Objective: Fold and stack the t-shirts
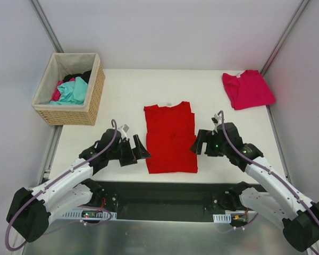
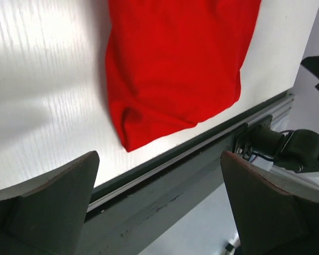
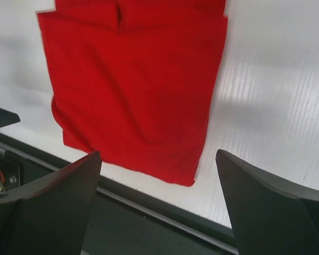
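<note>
Two grippers sit low in the top view, one on each side of the work. I read the left gripper (image 1: 142,149) as spread wide with nothing between its fingers, and the right gripper (image 1: 198,144) the same. Both wrist views show bare table (image 1: 122,90) and cloth past the open jaws.

Between them, in the centre of the frame, the red t-shirt (image 1: 170,138) lies flat as a long rectangle with its sleeves already turned in. Its lower hem is already folded up to mid-shirt, and the folded edge is close to the table's near edge. In the left wrist view the lower left corner looks rumpled and a little rolled under. In the right wrist view the lower right corner lies flat and square.

I judge this cloth to be light, limp and layered, so it will sag and slide apart if I catch only the top ply. I would take it at the two lower corners, pinching through every layer, and lift both together to carry the folded edge up toward the collar.

Farther off, at the upper right, the pink t-shirt (image 1: 247,89) rests as a folded square, well apart from the red one. At the upper left a wicker basket (image 1: 69,114) holds more crumpled clothes in teal, pink and a dark colour.
</note>
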Robot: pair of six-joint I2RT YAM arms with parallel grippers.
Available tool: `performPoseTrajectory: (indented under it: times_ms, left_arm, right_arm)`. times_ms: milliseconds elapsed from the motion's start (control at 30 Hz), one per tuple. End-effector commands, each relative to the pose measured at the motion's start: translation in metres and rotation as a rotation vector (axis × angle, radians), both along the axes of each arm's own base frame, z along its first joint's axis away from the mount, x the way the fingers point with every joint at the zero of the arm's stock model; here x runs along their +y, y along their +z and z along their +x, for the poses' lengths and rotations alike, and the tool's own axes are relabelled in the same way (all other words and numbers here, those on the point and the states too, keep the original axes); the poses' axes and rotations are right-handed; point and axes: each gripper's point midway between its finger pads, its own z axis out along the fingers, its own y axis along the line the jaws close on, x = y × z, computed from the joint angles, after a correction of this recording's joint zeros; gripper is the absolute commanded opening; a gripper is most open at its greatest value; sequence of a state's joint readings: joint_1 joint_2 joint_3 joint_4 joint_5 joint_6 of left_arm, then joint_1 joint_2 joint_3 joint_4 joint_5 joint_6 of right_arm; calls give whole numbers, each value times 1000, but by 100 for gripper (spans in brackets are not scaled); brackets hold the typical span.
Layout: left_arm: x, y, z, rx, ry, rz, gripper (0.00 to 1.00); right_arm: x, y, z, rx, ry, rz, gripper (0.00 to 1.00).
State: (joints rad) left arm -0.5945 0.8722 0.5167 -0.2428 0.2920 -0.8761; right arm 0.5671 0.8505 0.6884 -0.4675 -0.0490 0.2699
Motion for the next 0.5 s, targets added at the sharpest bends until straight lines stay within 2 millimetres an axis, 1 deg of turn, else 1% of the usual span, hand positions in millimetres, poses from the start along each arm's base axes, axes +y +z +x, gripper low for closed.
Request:
performPoseTrajectory:
  times_ms: [0, 67, 100, 133, 167, 200, 233, 267, 300, 333, 367, 400, 433, 467]
  left_arm:
    - [-23, 14, -6, -16, -74, -273, 99]
    - [-26, 13, -4, -31, -96, -286, 98]
    - [-27, 14, -2, -41, -102, -290, 99]
    - [-29, 15, -2, -52, -120, -299, 99]
    - [-30, 13, 3, -61, -120, -299, 99]
    - [-28, 9, 8, -60, -106, -305, 99]
    - [-28, 7, 10, -53, -105, -321, 98]
    - [-30, 2, 8, -13, -123, -344, 98]
    - [-31, 3, 13, -16, -113, -373, 97]
    - [-31, 1, 13, -3, -118, -378, 97]
    - [-33, -4, 12, 27, -118, -378, 96]
    - [-34, -2, 14, 13, -128, -388, 96]
    - [-35, -2, 15, 14, -128, -390, 96]
    - [-34, -5, 16, 14, -129, -381, 96]
  right_arm:
    - [31, -6, -5, 81, 101, 204, 93]
    - [35, -11, -4, 95, 112, 215, 93]
    - [37, -8, 0, 80, 119, 229, 93]
    - [36, -7, 5, 77, 107, 241, 93]
    - [36, -12, 7, 115, 106, 255, 93]
    - [36, -13, 14, 120, 95, 273, 93]
    - [27, -14, 25, 132, 55, 286, 93]
    - [28, -14, 29, 161, 57, 313, 93]
    - [28, -22, 36, 196, 44, 323, 92]
    - [23, -22, 45, 205, 22, 342, 92]
    - [25, -21, 47, 220, 31, 368, 92]
    - [25, -23, 56, 230, 25, 374, 92]
    - [20, -25, 63, 234, 11, 383, 92]
    - [21, -26, 63, 264, 21, 424, 92]
